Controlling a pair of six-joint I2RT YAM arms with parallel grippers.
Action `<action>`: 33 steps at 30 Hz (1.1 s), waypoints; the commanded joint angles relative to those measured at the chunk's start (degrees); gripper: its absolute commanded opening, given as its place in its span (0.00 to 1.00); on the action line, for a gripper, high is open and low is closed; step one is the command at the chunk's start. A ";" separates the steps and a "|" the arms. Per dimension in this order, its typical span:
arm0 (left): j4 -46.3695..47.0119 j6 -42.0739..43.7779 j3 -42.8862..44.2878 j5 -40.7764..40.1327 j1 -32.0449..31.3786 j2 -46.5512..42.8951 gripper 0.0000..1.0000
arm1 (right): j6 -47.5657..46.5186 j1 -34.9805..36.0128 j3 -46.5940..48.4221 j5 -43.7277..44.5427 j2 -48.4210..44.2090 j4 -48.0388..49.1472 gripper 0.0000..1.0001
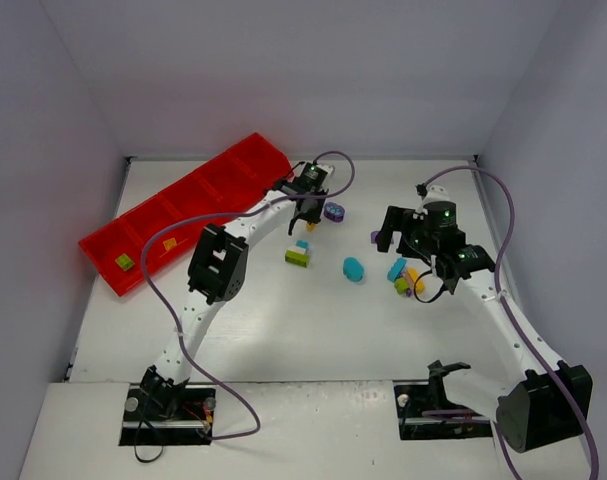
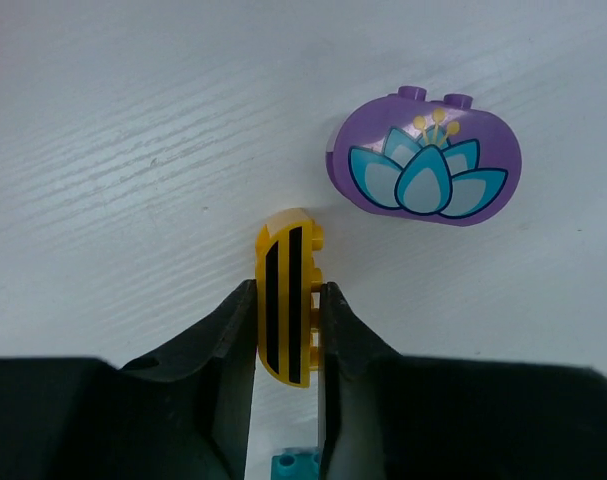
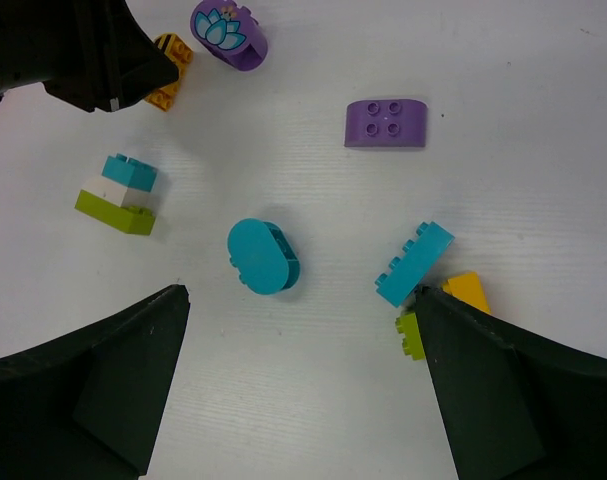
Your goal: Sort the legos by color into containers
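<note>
Pads [image 2: 233, 335] of the left claw [image 2: 286, 300] pinch a yellow-orange striped brick [image 2: 283, 265] down at the desk [image 2: 133, 150], just beside a purple flower brick [image 2: 423, 170]. Grasp looks made; next comes lifting and carrying it to the red tray [image 1: 245, 165], the compartment holding an orange piece [image 1: 169, 243]. The right claw [image 3: 298, 300] gapes wide, empty, above a teal oval brick [image 3: 261, 256]
</note>
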 commanded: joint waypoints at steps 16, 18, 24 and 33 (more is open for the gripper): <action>2.10 -10.99 -33.94 -14.74 17.11 -41.31 0.00 | -1.17 0.37 3.86 -0.42 1.93 2.55 0.93; 1.74 -10.99 -37.04 -16.06 19.83 -43.95 0.00 | -1.43 0.37 3.86 -0.24 2.28 2.72 0.93; 1.47 -13.27 -42.76 -15.80 32.23 -46.88 0.00 | -1.52 0.46 3.86 -0.68 3.68 3.51 0.93; 0.52 -13.36 -36.72 -15.44 40.41 -37.05 0.23 | -0.99 0.46 3.07 -1.03 3.08 4.31 0.93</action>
